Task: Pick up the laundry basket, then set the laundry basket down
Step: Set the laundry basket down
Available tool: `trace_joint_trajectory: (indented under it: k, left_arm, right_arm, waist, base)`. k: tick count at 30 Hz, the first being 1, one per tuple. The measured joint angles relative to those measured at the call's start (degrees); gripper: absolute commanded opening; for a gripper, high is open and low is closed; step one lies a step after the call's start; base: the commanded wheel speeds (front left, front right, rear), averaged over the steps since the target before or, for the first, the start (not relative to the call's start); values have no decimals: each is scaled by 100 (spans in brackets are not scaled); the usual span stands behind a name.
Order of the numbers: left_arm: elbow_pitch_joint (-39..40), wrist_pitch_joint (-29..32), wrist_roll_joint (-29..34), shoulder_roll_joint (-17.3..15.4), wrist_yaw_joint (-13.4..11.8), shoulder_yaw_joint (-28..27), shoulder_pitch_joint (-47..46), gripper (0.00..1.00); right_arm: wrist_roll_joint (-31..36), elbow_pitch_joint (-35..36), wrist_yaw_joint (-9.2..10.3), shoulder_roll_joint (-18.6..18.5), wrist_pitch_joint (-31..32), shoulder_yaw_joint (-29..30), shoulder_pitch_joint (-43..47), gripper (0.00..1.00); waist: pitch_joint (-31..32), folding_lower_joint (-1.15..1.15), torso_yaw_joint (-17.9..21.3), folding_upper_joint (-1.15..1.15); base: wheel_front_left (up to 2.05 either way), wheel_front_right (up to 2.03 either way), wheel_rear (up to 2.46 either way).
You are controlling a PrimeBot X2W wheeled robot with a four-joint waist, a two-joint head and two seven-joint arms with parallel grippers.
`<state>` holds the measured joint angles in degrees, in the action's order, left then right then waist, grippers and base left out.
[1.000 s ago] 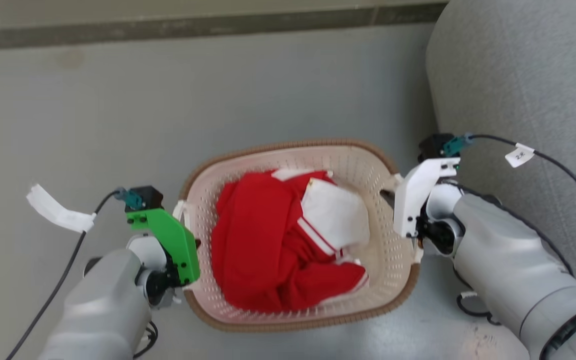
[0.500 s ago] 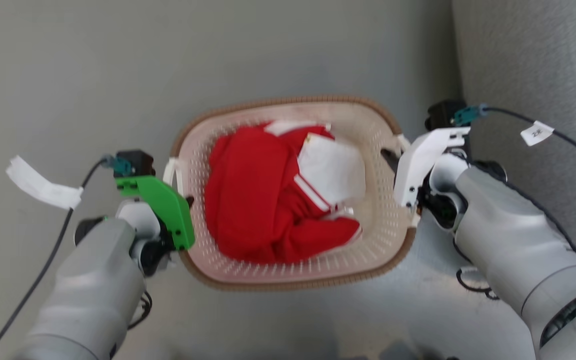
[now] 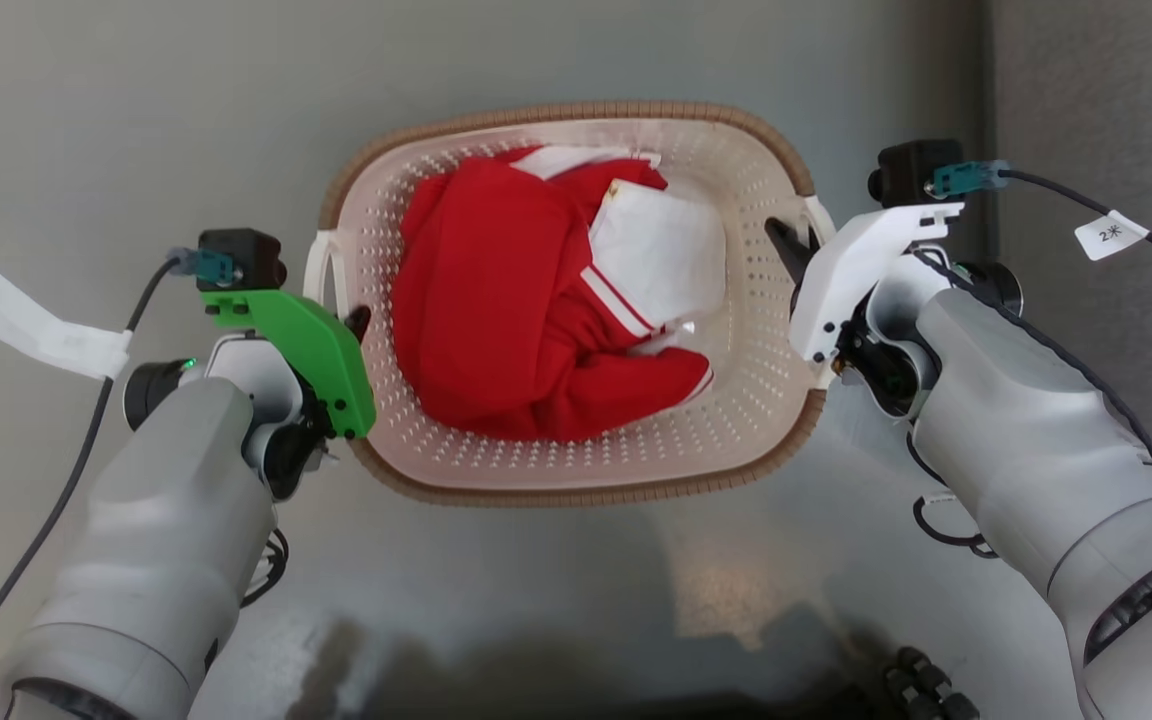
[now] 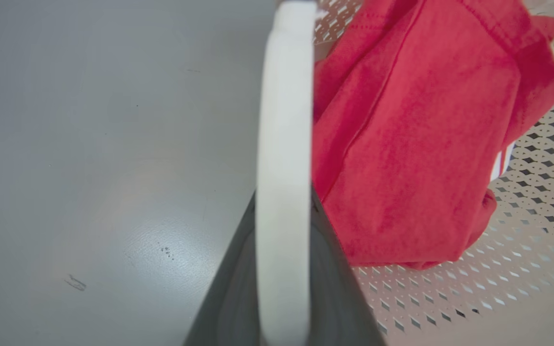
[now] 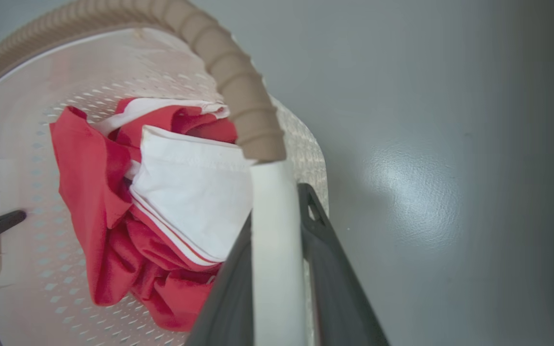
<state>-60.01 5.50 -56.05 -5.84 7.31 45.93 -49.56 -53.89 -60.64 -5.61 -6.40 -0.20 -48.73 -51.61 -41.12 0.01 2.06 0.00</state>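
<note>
The laundry basket (image 3: 576, 110), cream perforated plastic with a brown woven-look rim, sits in the middle of the head view with red and white clothes (image 3: 506, 300) inside. My left gripper (image 3: 348, 325), under its green mount, is shut on the basket's left white handle (image 3: 316, 270). In the left wrist view that handle (image 4: 284, 144) runs between the dark fingers (image 4: 334, 288). My right gripper (image 3: 804, 250), under a white mount, is shut on the right handle (image 3: 821, 215). The right wrist view shows that handle (image 5: 277, 250) clamped just below the rim (image 5: 238, 86).
Grey floor (image 3: 136, 120) lies all around the basket. A grey upholstered piece (image 3: 1106, 90) stands along the right edge, close to my right arm. Tagged cables (image 3: 1096, 235) trail from both wrists. A dark shape (image 3: 916, 680) lies at the bottom edge.
The camera has tilted: the basket and both grippers sit higher in the picture, and the dark strip at the top has left the view. Both grips are unchanged.
</note>
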Motion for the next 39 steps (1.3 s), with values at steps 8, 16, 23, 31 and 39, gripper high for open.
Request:
trace_joint_trajectory:
  k: [8, 16, 23, 31, 39]
  left_arm:
    - [-58, -240, 36, 13, 0, 13, -174, 0]
    - [-88, -514, 112, 46, 0, 46, -365, 0]
    - [-229, -697, 131, 98, 0, 69, -468, 0]
    - [-292, -814, 179, 137, 0, 135, -569, 0]
    - [-392, -882, 179, 155, 11, 205, -586, 0]
  right_arm:
    - [16, -2, -5, -13, -286, -14, -119, 0]
    - [44, -58, -36, -29, -541, -22, -265, 0]
    - [51, -129, -42, -29, -682, -54, -386, 0]
    - [51, -233, -43, 3, -809, -111, -450, 0]
    - [41, -346, -55, 43, -883, -127, -458, 0]
  waist:
    - [-470, 0, -37, 0]
    - [-845, 0, -59, 0]
    - [-1065, 0, -92, 0]
    - [-1237, 0, -130, 0]
    - [-1285, 0, -137, 0]
  base:
    - [0, 0, 0]
    - [0, 0, 0]
    - [0, 0, 0]
    - [0, 0, 0]
    - [0, 0, 0]
